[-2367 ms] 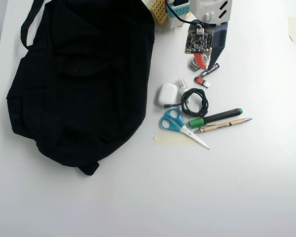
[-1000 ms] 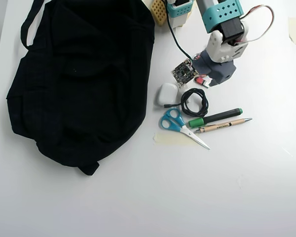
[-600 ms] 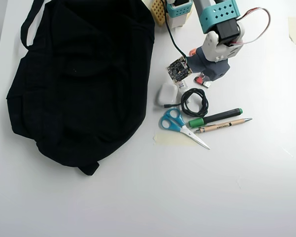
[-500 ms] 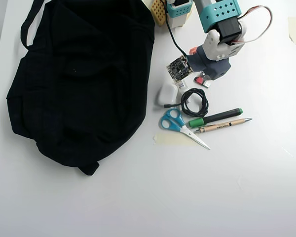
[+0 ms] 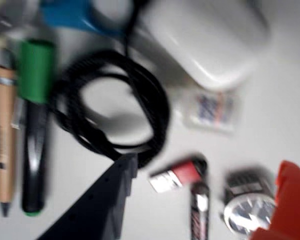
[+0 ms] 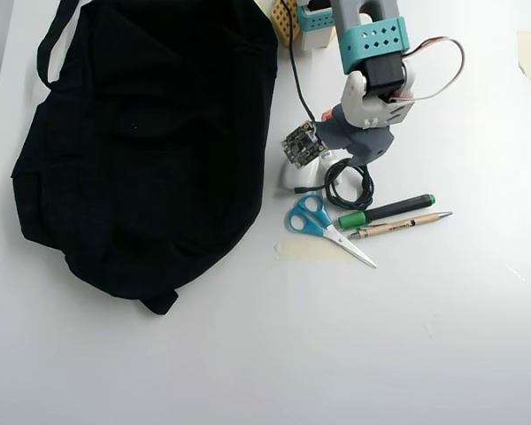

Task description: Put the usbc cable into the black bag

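The black USB-C cable (image 5: 115, 110) lies coiled on the white table, between the pens and a white mouse. In the overhead view the cable (image 6: 350, 181) sits just below my gripper (image 6: 343, 159). In the blurred wrist view the gripper (image 5: 210, 165) is open: the black finger (image 5: 105, 200) is beside the coil's near edge and the orange finger (image 5: 290, 200) is far to the right. Nothing is between them except small items on the table. The black bag (image 6: 142, 142) lies flat at the left, apart from the cable.
A white mouse (image 6: 301, 173) touches the cable's left side. Blue scissors (image 6: 323, 226), a green-capped marker (image 6: 385, 211) and a wooden pen (image 6: 398, 226) lie just below. Small items (image 5: 177, 175) and a round silver piece (image 5: 247, 210) lie under the gripper.
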Controlling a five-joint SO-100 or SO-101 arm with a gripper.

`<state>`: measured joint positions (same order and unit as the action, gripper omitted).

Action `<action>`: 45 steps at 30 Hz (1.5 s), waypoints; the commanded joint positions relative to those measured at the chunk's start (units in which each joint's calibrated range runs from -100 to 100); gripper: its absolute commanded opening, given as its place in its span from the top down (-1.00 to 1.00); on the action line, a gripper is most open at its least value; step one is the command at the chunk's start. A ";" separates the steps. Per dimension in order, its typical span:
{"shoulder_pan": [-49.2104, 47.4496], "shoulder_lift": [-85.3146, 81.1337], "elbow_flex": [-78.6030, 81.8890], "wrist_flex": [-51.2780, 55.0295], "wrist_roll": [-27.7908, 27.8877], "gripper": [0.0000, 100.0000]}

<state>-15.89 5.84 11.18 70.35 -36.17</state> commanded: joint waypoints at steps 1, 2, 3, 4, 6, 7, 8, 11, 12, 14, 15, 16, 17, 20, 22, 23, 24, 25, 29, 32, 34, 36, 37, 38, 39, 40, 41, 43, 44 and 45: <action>1.90 -0.44 -2.37 -2.90 2.76 0.29; 2.35 -0.44 -2.37 -2.99 3.23 0.29; 2.73 -0.44 -2.37 -2.99 3.55 0.29; 3.03 -0.44 -2.37 -2.99 3.71 0.29; 3.10 -0.44 -2.37 -2.90 3.71 0.29; 3.03 -0.36 -2.37 -2.64 3.55 0.29; 2.88 -0.20 -2.28 -2.47 3.29 0.29; 2.50 0.55 -2.64 -2.39 2.08 0.29; 2.28 0.55 -3.00 -2.39 1.45 0.29; 1.53 0.55 -3.81 -2.30 0.61 0.29; 1.08 0.55 -4.71 -1.70 0.14 0.29; 0.78 0.63 -5.52 -0.66 -0.49 0.29; 0.63 0.63 -6.33 0.03 -1.07 0.29; -0.49 1.71 -9.65 2.01 -2.53 0.29; -1.31 4.04 -13.15 3.90 -3.37 0.29; -1.76 5.53 -15.04 4.76 -3.63 0.29; -2.14 7.27 -17.02 5.45 -4.00 0.29; -2.51 8.93 -19.17 6.31 -4.32 0.29; -3.71 14.16 -26.54 8.98 -4.89 0.29; -4.30 16.90 -29.06 9.07 -5.00 0.29; -4.45 18.23 -30.05 9.07 -4.79 0.29; -4.45 19.22 -30.76 9.07 -4.63 0.29; -4.60 19.56 -30.94 9.07 -4.63 0.29; -4.68 19.80 -30.94 9.07 -4.63 0.29; -4.75 19.80 -30.94 9.07 -4.68 0.29; -5.20 19.80 -30.85 9.07 -4.79 0.29; -5.58 19.89 -30.49 9.07 -4.95 0.29; -6.10 19.97 -29.87 9.07 -4.95 0.29; -6.47 20.14 -29.51 9.07 -4.95 0.29; -6.55 20.55 -28.97 9.07 -4.95 0.28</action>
<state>-21.69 26.44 -17.24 78.95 -41.00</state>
